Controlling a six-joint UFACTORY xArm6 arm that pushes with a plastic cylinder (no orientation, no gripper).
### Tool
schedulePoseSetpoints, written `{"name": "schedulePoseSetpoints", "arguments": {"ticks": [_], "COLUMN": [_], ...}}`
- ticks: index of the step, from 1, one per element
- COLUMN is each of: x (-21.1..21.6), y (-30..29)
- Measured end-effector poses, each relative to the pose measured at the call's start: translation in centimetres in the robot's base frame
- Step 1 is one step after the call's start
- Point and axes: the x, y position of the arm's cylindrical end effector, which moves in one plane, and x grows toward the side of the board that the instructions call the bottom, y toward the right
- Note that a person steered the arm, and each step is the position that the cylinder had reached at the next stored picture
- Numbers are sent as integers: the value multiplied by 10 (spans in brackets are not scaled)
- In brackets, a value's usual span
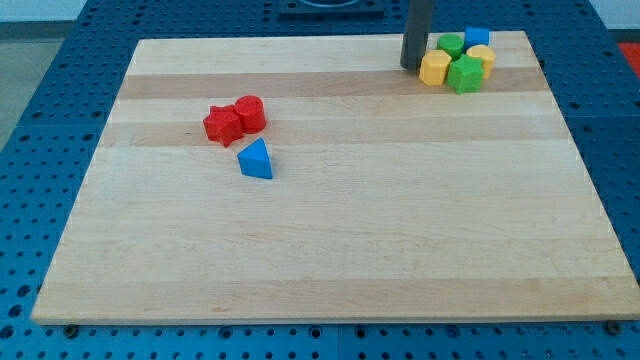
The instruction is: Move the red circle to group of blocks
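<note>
Red circle touching red star; my tip beside yellow block; no writing.

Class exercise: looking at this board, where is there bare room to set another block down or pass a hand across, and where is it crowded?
Free: the whole lower half below the blue triangle, and the wide middle band between the red circle and my tip. Crowded: the view's top right, where the yellow, green and blue blocks cluster beside my tip, and the spot where the red star touches the red circle.
</note>
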Motion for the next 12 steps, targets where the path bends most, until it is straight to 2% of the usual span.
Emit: {"name": "schedulePoseSetpoints", "arguments": {"ticks": [4, 5, 6, 9, 10, 12], "x": [2, 25, 52, 95, 98, 107], "y": [-209, -237, -252, -266, -256, -196]}}
